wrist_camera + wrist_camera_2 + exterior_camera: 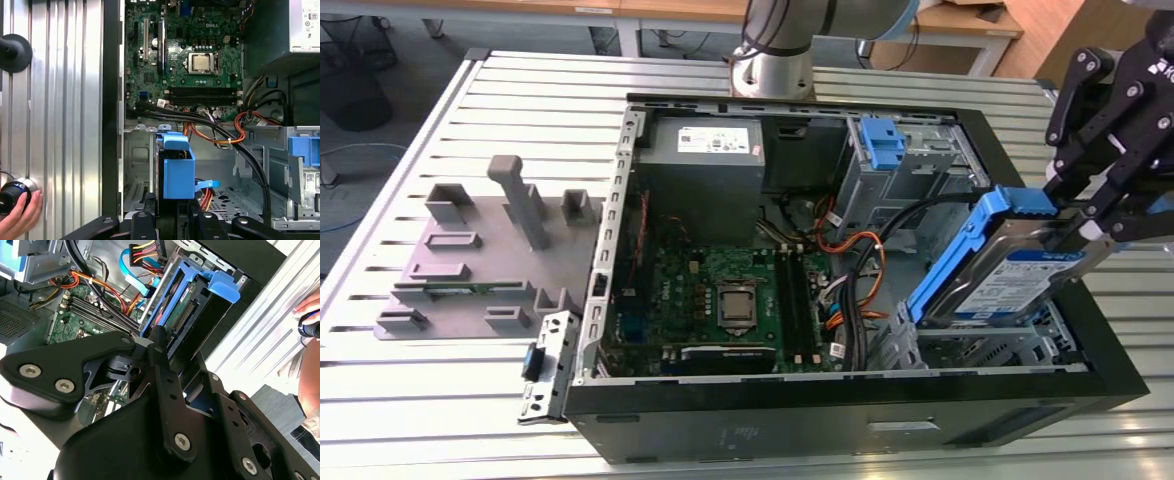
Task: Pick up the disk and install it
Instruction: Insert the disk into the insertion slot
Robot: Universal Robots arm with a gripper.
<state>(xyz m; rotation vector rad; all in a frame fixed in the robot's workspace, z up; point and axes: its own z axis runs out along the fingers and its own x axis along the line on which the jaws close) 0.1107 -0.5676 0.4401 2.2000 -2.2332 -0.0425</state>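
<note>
Motherboard (720, 300) mid-case. Toward the exterior view's right, disk (1014, 285) slants steeply, lower end at the corner drive cage (1001, 350), long axis running up to the jaws, clamped on its upper end. Contact with cage: cannot tell.

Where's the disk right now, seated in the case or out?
Not seated: the disk hangs tilted over the case, upper end in the pincer.

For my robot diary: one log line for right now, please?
gripper: shut on disk | disk: tilted over open case | installed: not yet
</note>
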